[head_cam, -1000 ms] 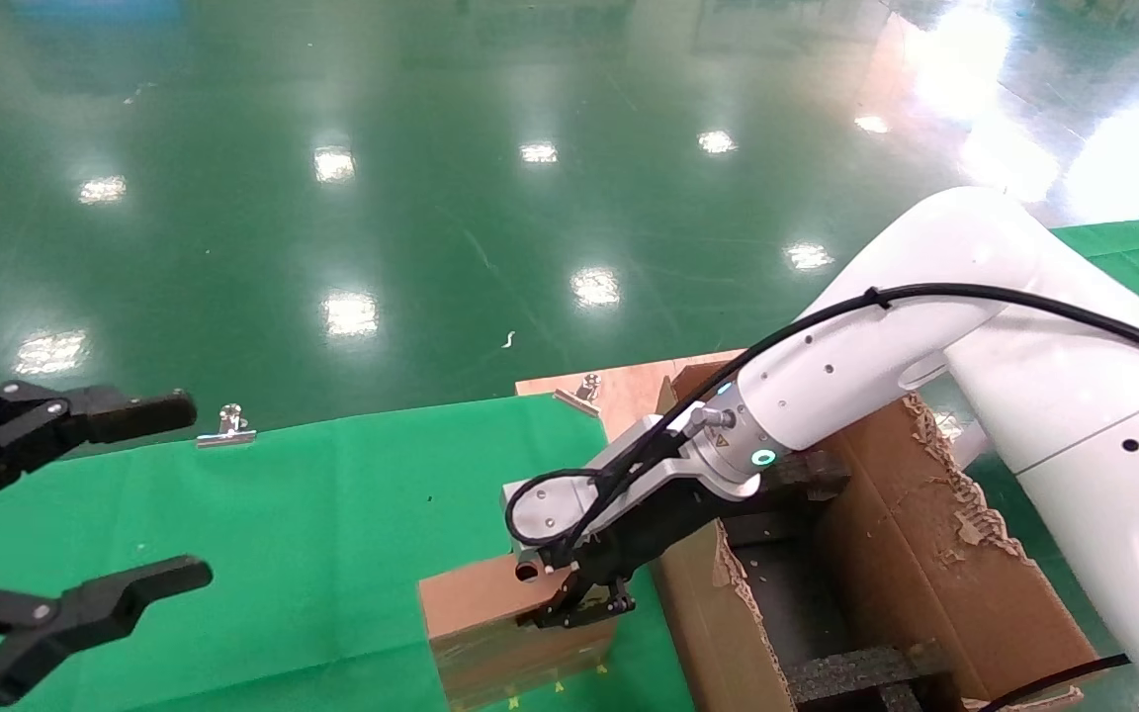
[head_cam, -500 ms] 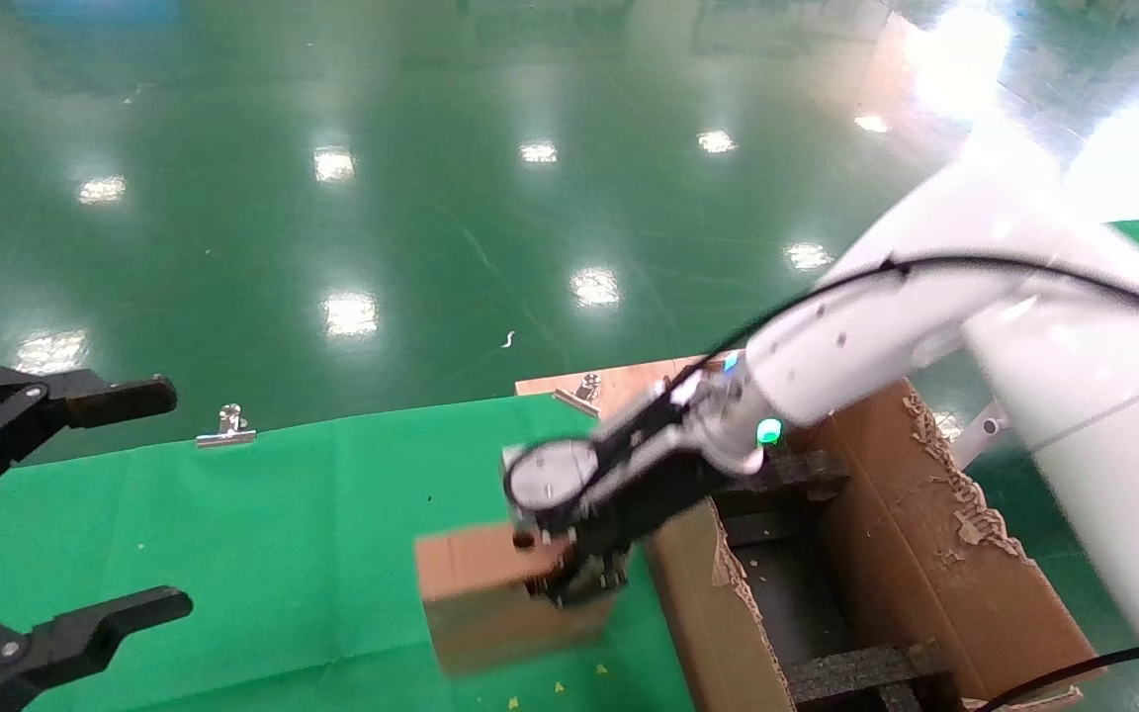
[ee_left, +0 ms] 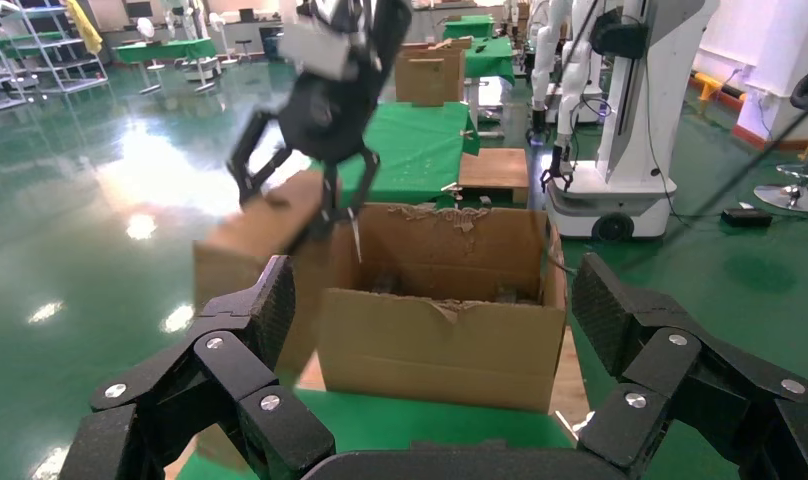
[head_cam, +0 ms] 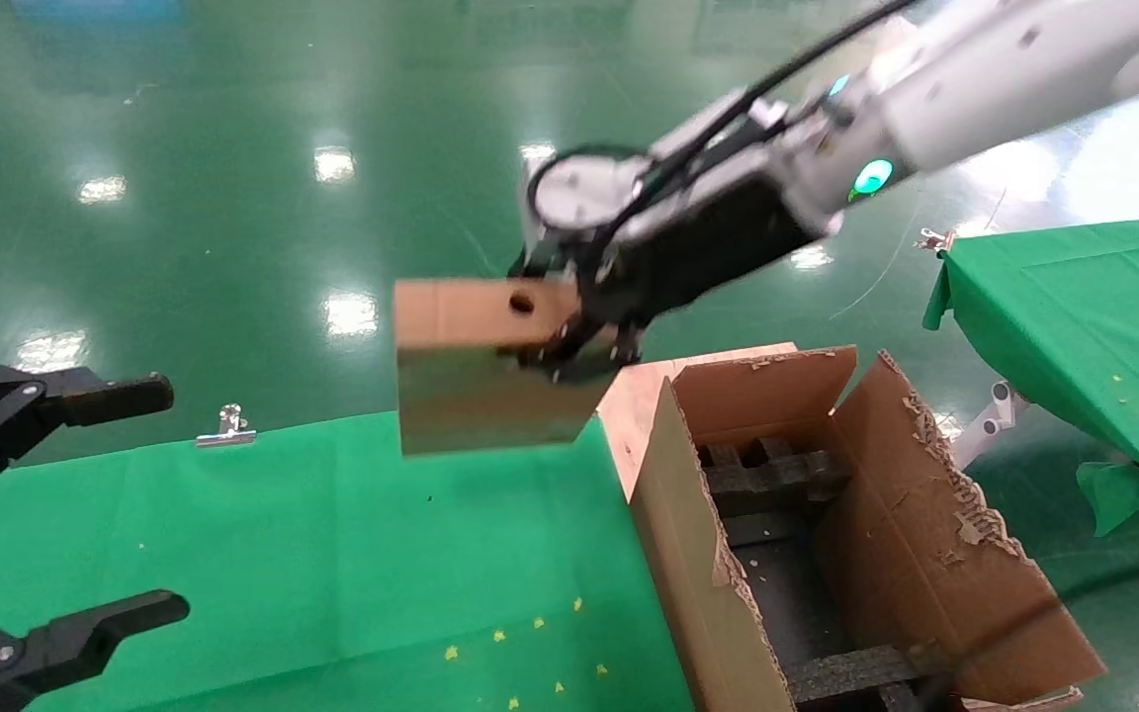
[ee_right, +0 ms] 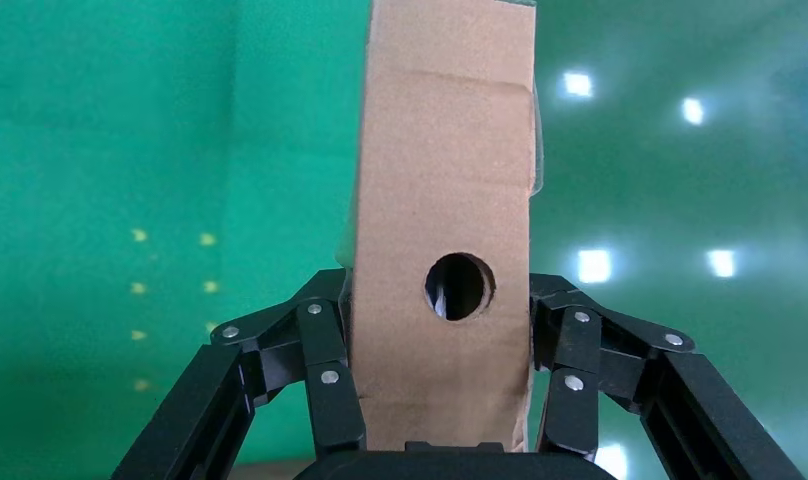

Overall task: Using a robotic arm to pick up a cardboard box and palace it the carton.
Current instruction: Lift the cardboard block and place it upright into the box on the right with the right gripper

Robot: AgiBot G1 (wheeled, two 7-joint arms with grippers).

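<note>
The cardboard box (head_cam: 476, 366) is airborne, pinched at its holed edge by the right gripper (head_cam: 579, 341), hanging above the green table (head_cam: 283, 534) just beside the carton (head_cam: 777, 554); pickup done, lowering inside remains; left gripper (head_cam: 45, 514) idles spread wide.

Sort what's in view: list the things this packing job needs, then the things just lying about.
Job:
- right gripper, clamped on the box
- cardboard box, lifted clear of the table
- carton, open beside the table

Lying about:
- left gripper, open, idle
- metal clip
- second green table
</note>
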